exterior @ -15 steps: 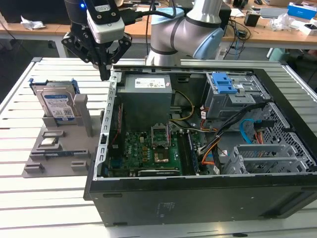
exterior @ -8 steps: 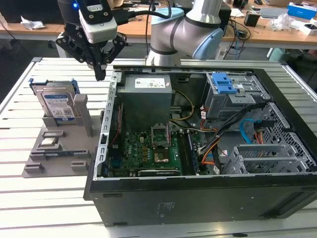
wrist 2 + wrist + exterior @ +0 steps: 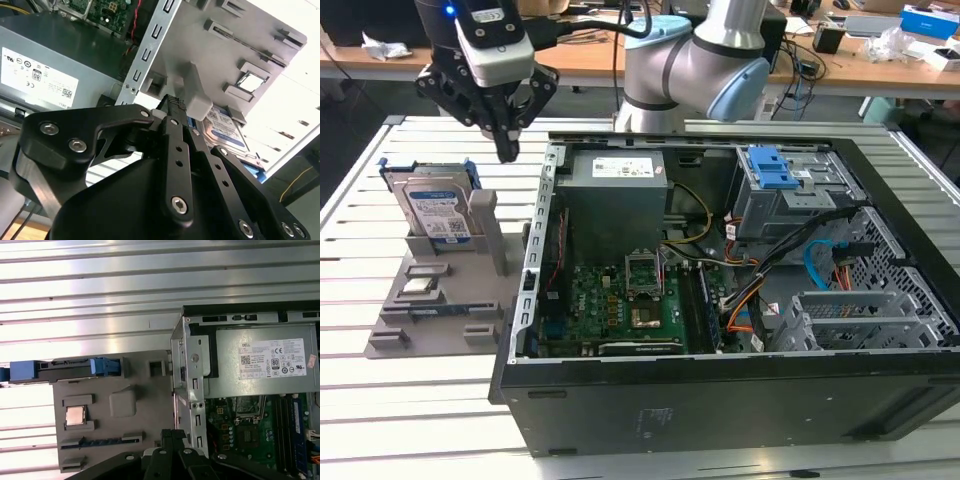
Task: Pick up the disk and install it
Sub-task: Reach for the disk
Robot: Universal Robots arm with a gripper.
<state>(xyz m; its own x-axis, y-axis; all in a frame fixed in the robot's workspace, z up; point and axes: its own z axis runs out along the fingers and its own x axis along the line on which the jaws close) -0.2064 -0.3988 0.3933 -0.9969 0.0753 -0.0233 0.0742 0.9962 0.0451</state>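
Observation:
The disk (image 3: pixel 433 207), a silver drive with a white-and-blue label in a blue caddy, stands on edge in a slot of the grey holder (image 3: pixel 450 300), on the exterior view's left. My gripper (image 3: pixel 507 148) hangs above and slightly toward the exterior view's right of the disk, between it and the computer case. Its black fingers are shut together with nothing between them and are not touching the disk. The second wrist view shows the joined fingertips (image 3: pixel 173 102) with the disk (image 3: pixel 227 134) beyond them. In the first wrist view the disk (image 3: pixel 65 369) appears edge-on.
An open computer case (image 3: pixel 720 400) lies beside the holder, with a grey power supply (image 3: pixel 612 200), a motherboard (image 3: pixel 620 310) and a drive bay with a blue latch (image 3: pixel 772 168). The holder also carries a processor chip (image 3: pixel 417 285) and a memory stick (image 3: pixel 445 312). Everything rests on a slatted table (image 3: pixel 380 400).

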